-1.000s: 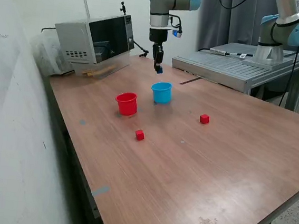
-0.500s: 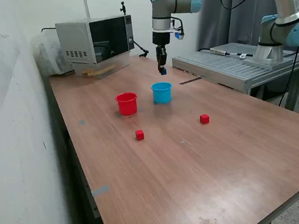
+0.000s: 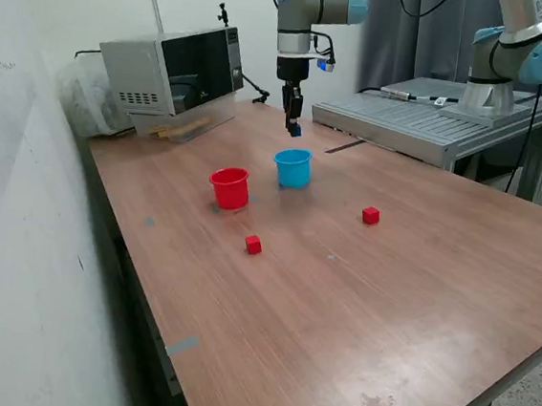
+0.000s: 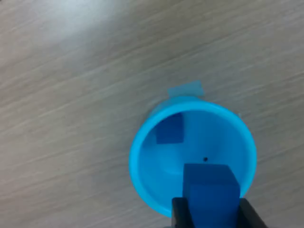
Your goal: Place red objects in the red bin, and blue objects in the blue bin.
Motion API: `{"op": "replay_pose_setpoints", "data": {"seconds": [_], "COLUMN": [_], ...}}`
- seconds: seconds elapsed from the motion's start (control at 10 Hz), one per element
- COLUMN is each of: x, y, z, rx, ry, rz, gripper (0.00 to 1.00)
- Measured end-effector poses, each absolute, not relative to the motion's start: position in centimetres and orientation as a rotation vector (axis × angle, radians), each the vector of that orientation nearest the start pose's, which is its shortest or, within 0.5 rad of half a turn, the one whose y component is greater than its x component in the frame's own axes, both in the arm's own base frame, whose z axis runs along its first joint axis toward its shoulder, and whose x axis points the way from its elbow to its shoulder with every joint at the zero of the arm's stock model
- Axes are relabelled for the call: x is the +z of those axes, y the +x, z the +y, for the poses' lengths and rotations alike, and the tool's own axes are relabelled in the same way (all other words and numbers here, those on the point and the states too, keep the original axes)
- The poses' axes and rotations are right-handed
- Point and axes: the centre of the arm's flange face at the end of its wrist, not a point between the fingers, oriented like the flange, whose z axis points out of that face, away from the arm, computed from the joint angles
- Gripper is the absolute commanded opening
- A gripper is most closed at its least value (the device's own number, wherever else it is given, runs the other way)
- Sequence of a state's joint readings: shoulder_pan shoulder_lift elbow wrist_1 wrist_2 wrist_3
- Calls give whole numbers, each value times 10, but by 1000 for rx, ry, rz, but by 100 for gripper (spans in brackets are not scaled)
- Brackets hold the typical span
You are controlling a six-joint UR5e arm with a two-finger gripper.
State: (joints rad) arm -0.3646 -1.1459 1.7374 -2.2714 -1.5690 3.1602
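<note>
My gripper (image 3: 294,129) hangs above the light-blue bin (image 3: 293,167), shut on a dark-blue cube (image 3: 295,129). In the wrist view the held blue cube (image 4: 210,192) sits between the fingers (image 4: 179,213) directly over the blue bin (image 4: 142,156), and a second blue cube (image 4: 170,128) lies inside the cup. The red bin (image 3: 229,187) stands just to the exterior view's left of the blue one. One red cube (image 3: 253,245) lies in front of the red bin, another red cube (image 3: 371,215) lies further to the exterior view's right.
A microwave (image 3: 173,69) stands at the back on the exterior view's left. A metal platform (image 3: 433,118) with a second robot arm (image 3: 511,53) is at the back right. A patch of tape (image 4: 185,89) sticks to the wooden table (image 3: 385,310) beside the blue bin.
The gripper with the blue cube has shifted slightly toward the exterior view's right, coming over the blue bin. The cups and red cubes have not moved.
</note>
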Motion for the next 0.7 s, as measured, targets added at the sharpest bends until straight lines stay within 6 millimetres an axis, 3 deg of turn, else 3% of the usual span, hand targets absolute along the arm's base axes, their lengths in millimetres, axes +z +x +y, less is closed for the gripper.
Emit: {"op": "replay_pose_setpoints", "data": {"seconds": [0.2, 0.3, 0.7], "x": [244, 244, 241], "y": [-619, -619, -618], "z": [90, 89, 89], "rx": [137, 133, 120], "ry": [-1809, -1814, -1817], "rz": [2664, 2668, 2671], "gripper": [0, 100, 100]}}
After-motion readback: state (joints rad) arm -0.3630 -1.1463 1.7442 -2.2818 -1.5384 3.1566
